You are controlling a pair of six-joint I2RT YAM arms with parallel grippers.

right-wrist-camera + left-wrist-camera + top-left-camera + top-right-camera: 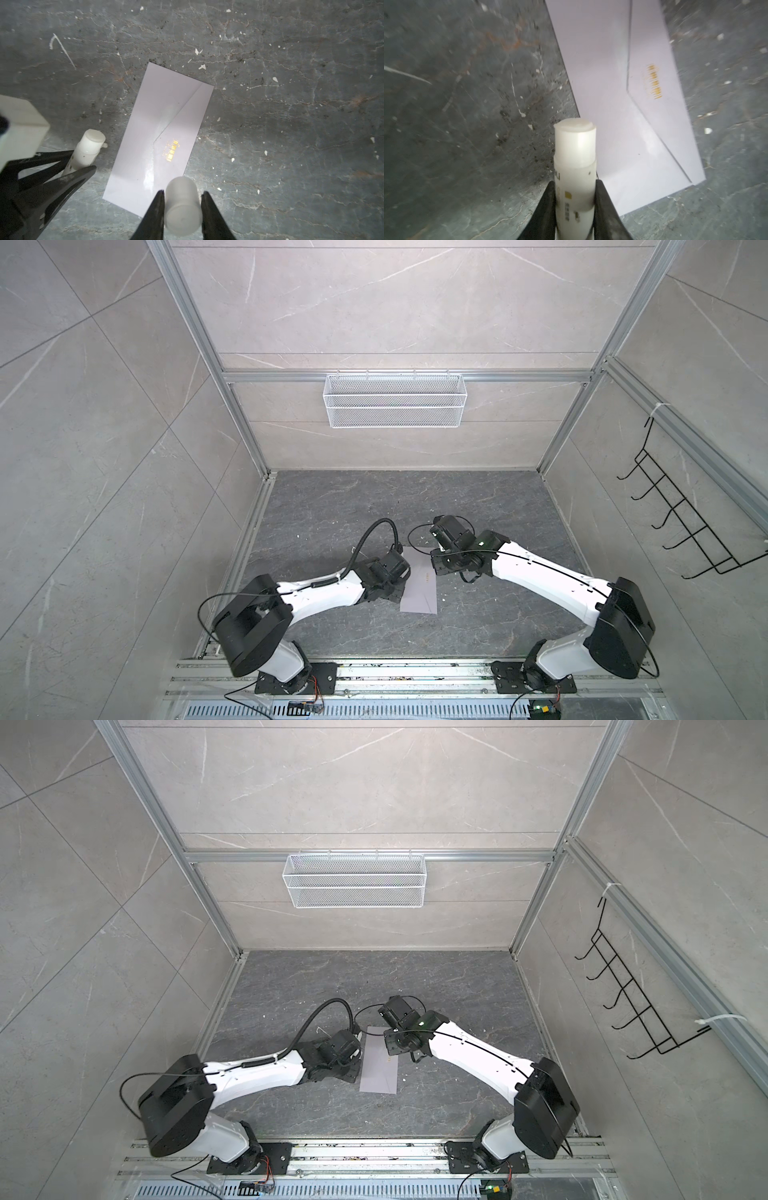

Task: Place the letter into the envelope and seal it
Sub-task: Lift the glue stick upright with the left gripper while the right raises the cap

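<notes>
The pale lavender-grey paper envelope (pixel 419 587) lay flat on the dark grey stone desk (pixel 332 510) between the two arms, its pointed flap folded down. The left hand (pixel 575 187) was clamped round an uncapped white glue stick (pixel 575 145) just beside it. The right hand (pixel 182 195) pinched a frosted plastic cap (pixel 182 207).

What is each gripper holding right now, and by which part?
The left gripper clamps the white plastic glue stick by its labelled barrel; the right gripper clamps the translucent round cap across its sides.
</notes>
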